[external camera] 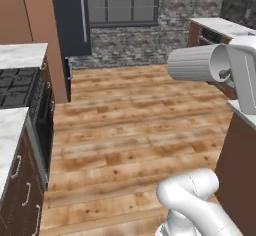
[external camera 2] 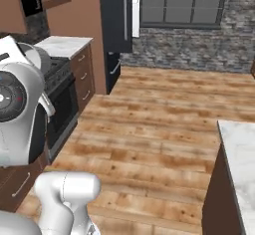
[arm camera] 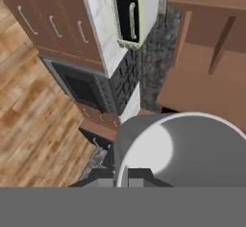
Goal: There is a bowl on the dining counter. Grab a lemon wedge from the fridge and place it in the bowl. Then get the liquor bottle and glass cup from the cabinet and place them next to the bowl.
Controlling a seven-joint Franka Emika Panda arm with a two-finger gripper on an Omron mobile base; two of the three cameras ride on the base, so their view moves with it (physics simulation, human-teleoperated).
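The glass cup (external camera: 197,63) is off any shelf, carried sideways in the air above the wooden floor (external camera: 130,130), its open mouth towards the white hand beside it. The gripper (arm camera: 129,177) is closed on the cup's rim, one finger inside the wall and one outside as far as the hand view lets on; the tips themselves are mostly cut off at the bottom there. I judge the cup light and stiff but smooth and breakable, so a rim pinch is a thin hold: it could pivot or slip if swung hard, and it should go down gently, base first.

From the cup outward: the black fridge (external camera: 70,15) stands far off beyond it against the back wall, the stove (external camera: 20,87) across the floor. Just below the cup a corner of marble worktop (external camera: 245,114) shows; whether this is the dining counter I cannot tell.
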